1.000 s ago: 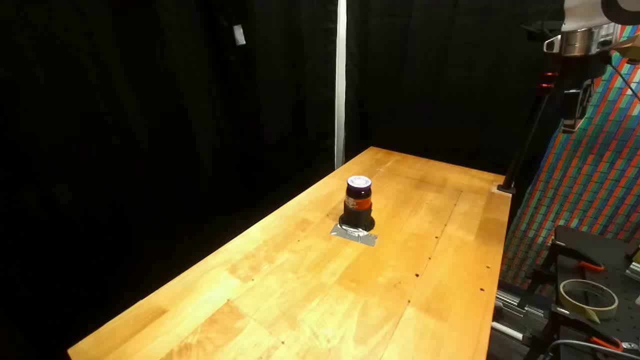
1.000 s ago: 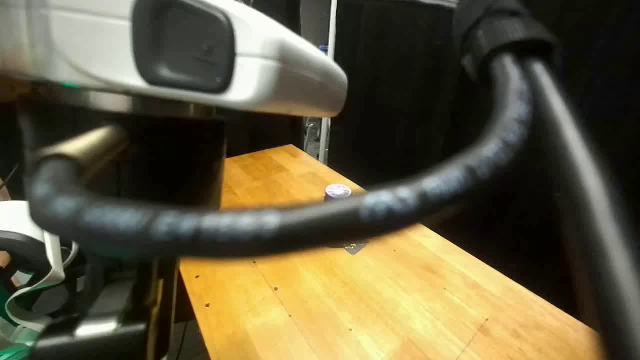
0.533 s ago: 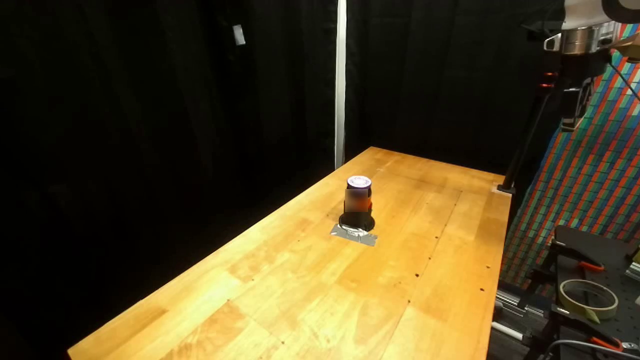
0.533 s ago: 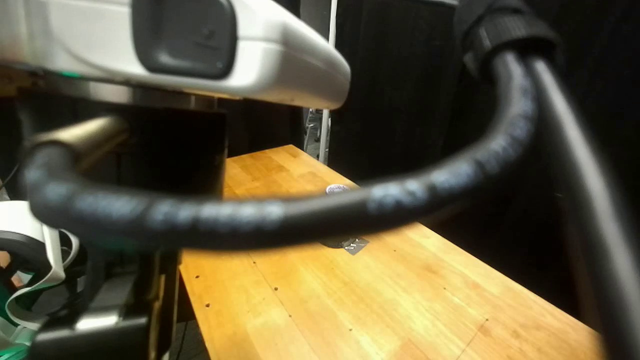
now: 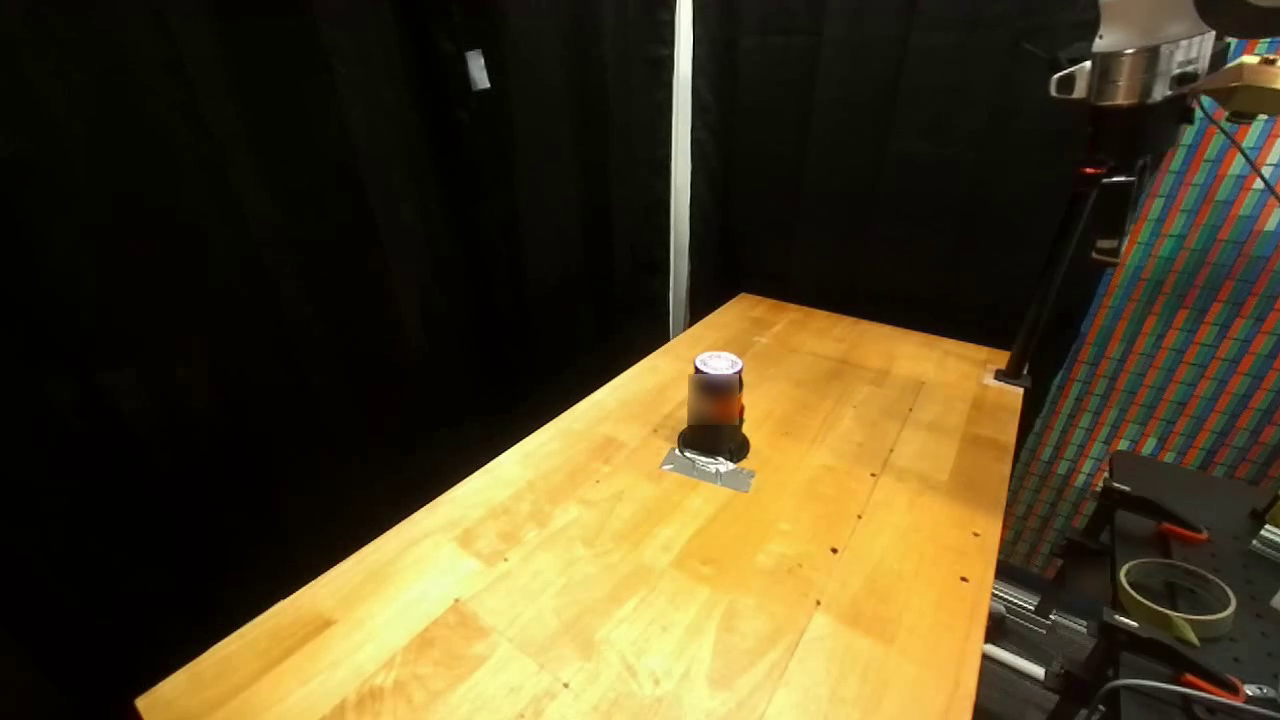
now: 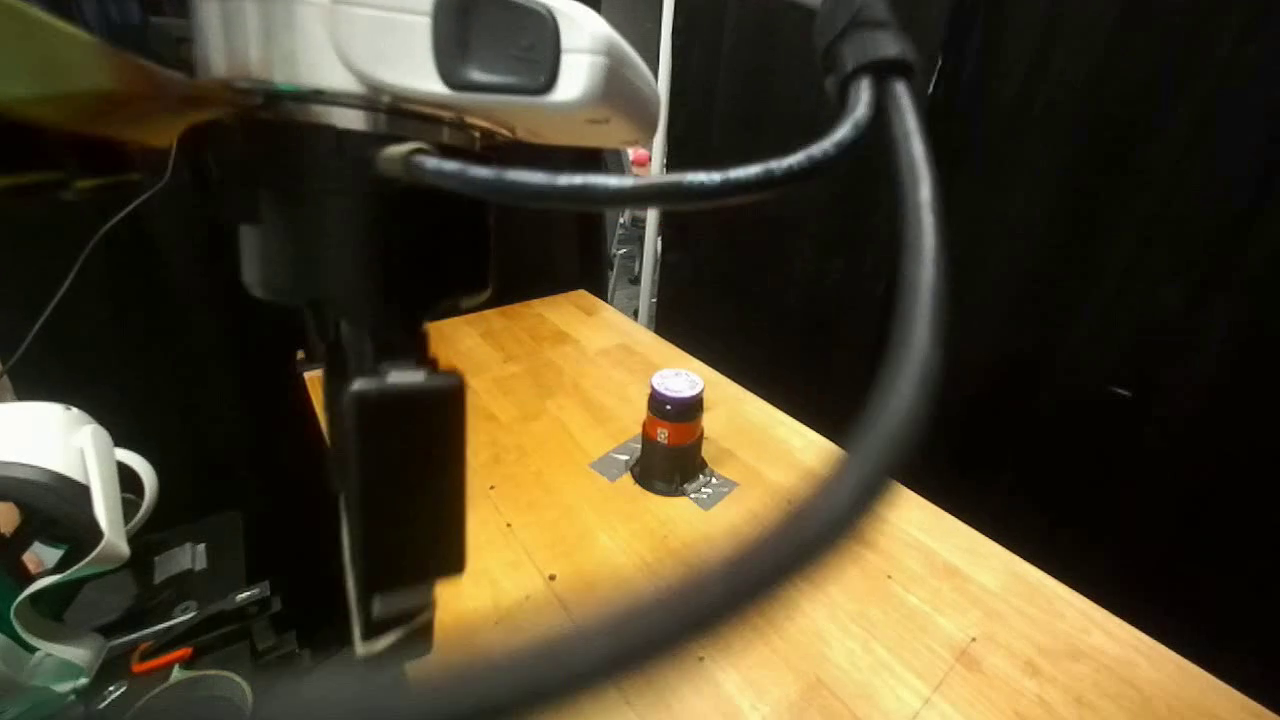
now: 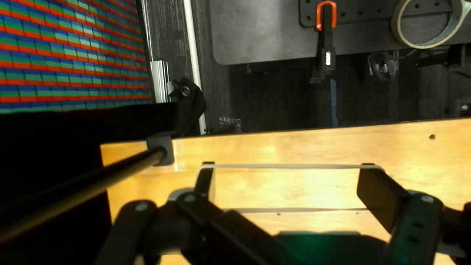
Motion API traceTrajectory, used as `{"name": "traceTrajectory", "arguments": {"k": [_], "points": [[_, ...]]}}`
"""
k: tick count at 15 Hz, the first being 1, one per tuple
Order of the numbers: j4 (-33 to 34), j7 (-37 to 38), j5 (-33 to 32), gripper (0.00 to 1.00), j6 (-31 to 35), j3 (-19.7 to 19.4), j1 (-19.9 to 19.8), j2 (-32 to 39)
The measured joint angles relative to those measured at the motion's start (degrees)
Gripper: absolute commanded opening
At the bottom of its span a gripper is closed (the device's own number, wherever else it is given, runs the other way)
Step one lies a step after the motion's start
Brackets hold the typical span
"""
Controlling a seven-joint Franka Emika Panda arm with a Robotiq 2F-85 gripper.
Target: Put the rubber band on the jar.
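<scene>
Two fingers (image 7: 379,195) of the hand (image 7: 289,184) were seen spread wide, with the rubber band (image 7: 287,166) drawn around both as a long, taut loop. Compared with half a second earlier, the hand had been carried closer to the jar (image 6: 673,430), though the two were well apart; farther right in an exterior view, the black cable (image 6: 925,270) had been swung aside, so that the jar was no longer crossed by it there. By this, it was judged, the approach had been begun with the band ready, and its lowering over the lid (image 6: 677,382) and its release remained to be done. The jar was found upright, unmoved in both exterior views. Between one strip of grey tape (image 6: 617,460) on the left and another on the right, a black holder (image 6: 665,470) was taped to the surface (image 6: 560,380), and in it the jar's lower part appeared to be seated. What was contained in the jar could not be told, as it was capped.
</scene>
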Motion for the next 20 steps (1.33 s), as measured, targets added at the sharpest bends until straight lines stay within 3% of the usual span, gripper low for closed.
{"name": "traceTrajectory", "arguments": {"k": [4, 7, 15, 20], "points": [[4.1, 0.3, 4.8, 1.0, -0.1, 6.3, 8.2, 4.5], [9.2, 1.0, 7.2, 1.0, 0.3, 9.2, 11.9, 10.8], [22.8, 13.0, 8.8, 1.0, 11.5, 12.5, 13.7, 29.1], [29.6, 14.3, 11.7, 1.0, 17.6, 12.7, 14.9, 38.6]]}}
